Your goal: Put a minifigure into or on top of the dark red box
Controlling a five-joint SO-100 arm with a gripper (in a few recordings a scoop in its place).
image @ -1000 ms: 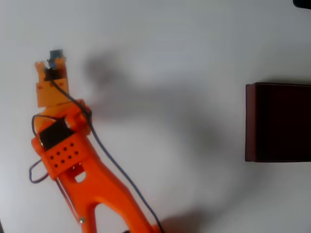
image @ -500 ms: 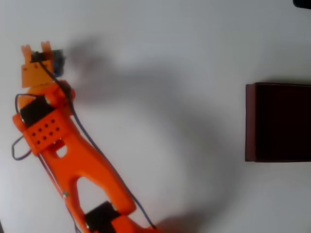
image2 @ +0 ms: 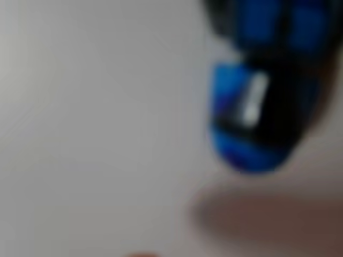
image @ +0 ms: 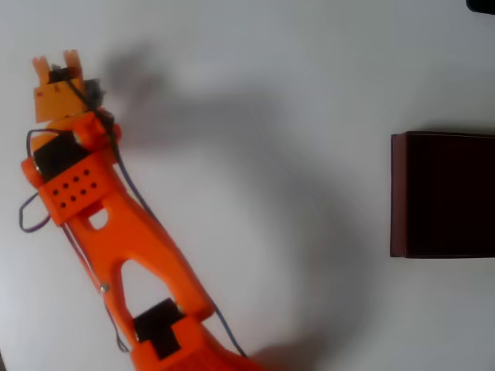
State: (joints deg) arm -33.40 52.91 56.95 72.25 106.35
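Orange arm stretches toward 11 o'clock, gripper (image: 56,63) by the minifigure (image: 93,91); jaws part open. Dark red box (image: 398,193) at 3 o'clock, cut off. Wrist view's a blur.

Arm (image: 116,232): orange, stretched from the bottom edge up toward the upper left in the overhead view.
Gripper (image: 56,66): at the arm's far end — two finger tips pointing up-frame.
Jaws: part open.

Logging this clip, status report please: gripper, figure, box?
Orange gripper down at far left of the overhead view, jaws part open. Tiny blue minifigure close beside it, blurred. Dark red rectangular box far right, nothing between.
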